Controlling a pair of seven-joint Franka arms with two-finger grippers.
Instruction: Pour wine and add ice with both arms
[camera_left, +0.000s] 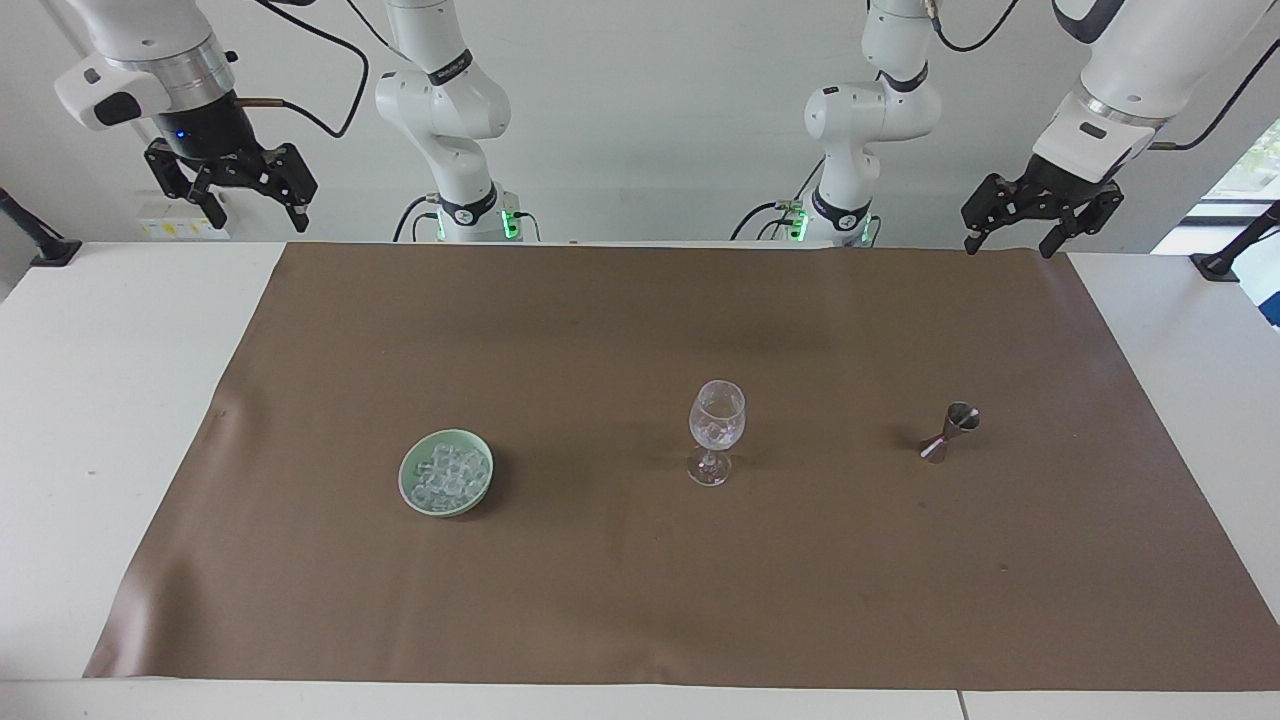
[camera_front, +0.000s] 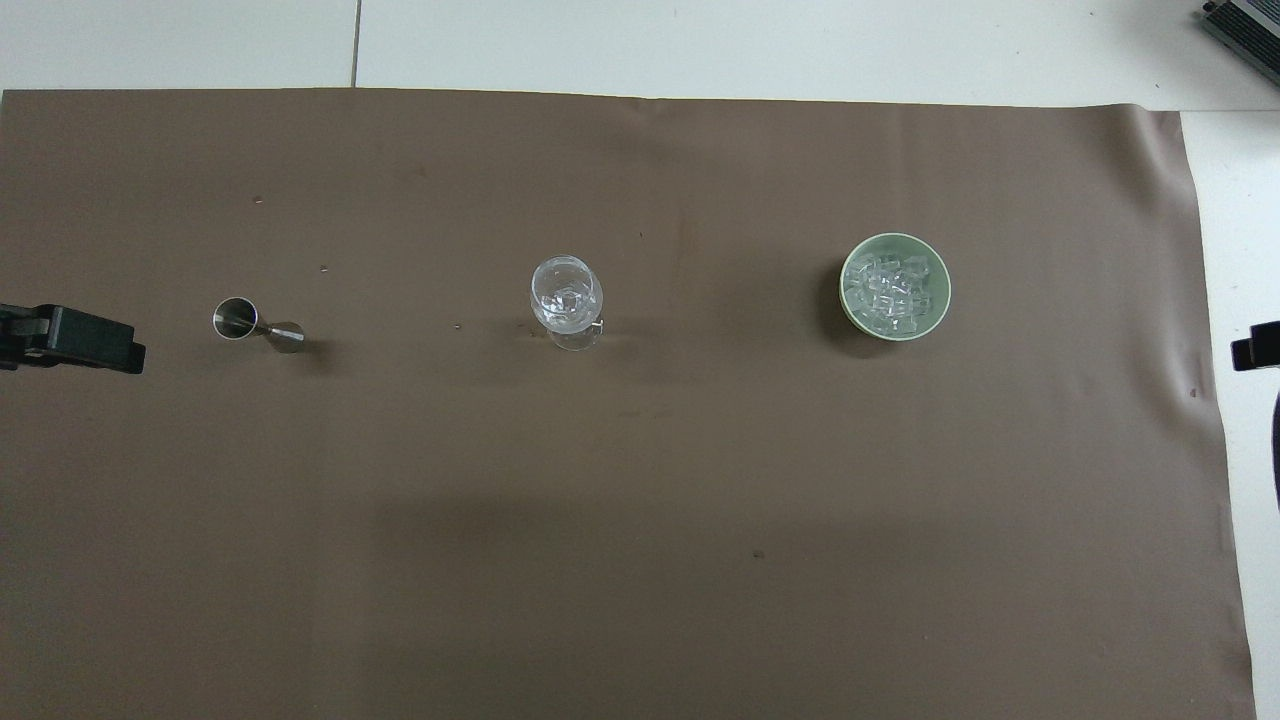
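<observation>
Taken across the facing view from its first edge to its last. The right gripper (camera_left: 247, 202) is seen raised beside the mat, at the right arm's end, fingers spread apart, nothing held. In the overhead view only a black tip of it (camera_front: 1262, 352) is seen at the frame edge.

A white table (camera_left: 95, 420) is covered by a brown mat (camera_left: 640, 580). A green bowl (camera_left: 408, 487) is set on the mat toward the right arm's end; the ice (camera_left: 448, 474) is heaped inside it as small clear chunks, also seen in the overhead view (camera_front: 893, 293).

A wine glass (camera_left: 716, 420) is stood upright near the mat's middle, well apart from the bowl. Something clear and glinting is seen in its bowl (camera_front: 566, 292); whether ice or liquid cannot be told.

A metal jigger (camera_left: 951, 432) is placed toward the left arm's end, apparently upright in the overhead view (camera_front: 256, 327), well apart from the glass.

The left gripper (camera_left: 1008, 240) is held high over the mat, at the left arm's end, fingers apart, empty. Its black tip (camera_front: 75, 340) is seen near the jigger in the overhead view, not touching.
</observation>
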